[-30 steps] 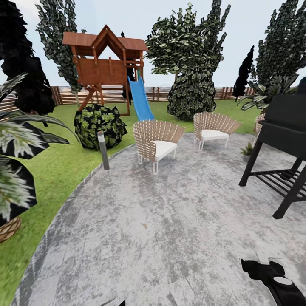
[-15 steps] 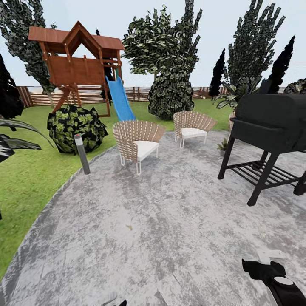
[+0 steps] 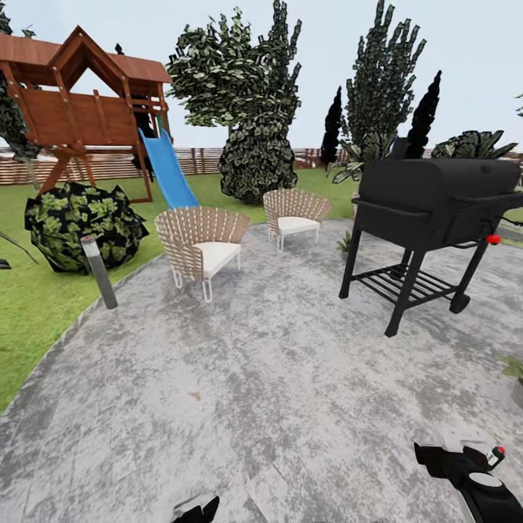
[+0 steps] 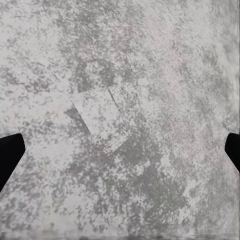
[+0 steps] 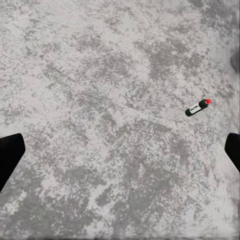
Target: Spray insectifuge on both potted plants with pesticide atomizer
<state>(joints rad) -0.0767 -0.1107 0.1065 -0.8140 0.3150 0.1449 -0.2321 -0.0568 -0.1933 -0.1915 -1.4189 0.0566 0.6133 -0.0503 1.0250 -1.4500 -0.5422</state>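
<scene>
The pesticide atomizer (image 5: pixel 196 107) stands upright on the grey stone patio, a small dark bottle with a red tip. In the head view just its red tip (image 3: pixel 497 451) peeks out beside my right gripper (image 3: pixel 465 465). That gripper (image 5: pixel 120 155) hangs open above the patio, well apart from the bottle. My left gripper (image 4: pixel 120 155) is open too, over bare stone, and shows low in the head view (image 3: pixel 195 508). One small potted plant (image 3: pixel 345 244) stands by the grill's far leg. Another leafy plant in a grey pot (image 3: pixel 515 372) is cut off at the right edge.
A black grill on legs (image 3: pixel 428 211) stands on the patio at the right. Two wicker chairs (image 3: pixel 200 243) (image 3: pixel 294 216) sit at the patio's far side. A bollard lamp (image 3: pixel 99 272), a round bush (image 3: pixel 80 225), a wooden playhouse with a blue slide (image 3: pixel 168 173), trees and a fence lie beyond.
The camera has swung to the right, so the whole scene has shifted left. The atomizer's red tip and the plant at the right edge have come into view. The right arm keeps its pose; the left gripper has moved a little further into view.
</scene>
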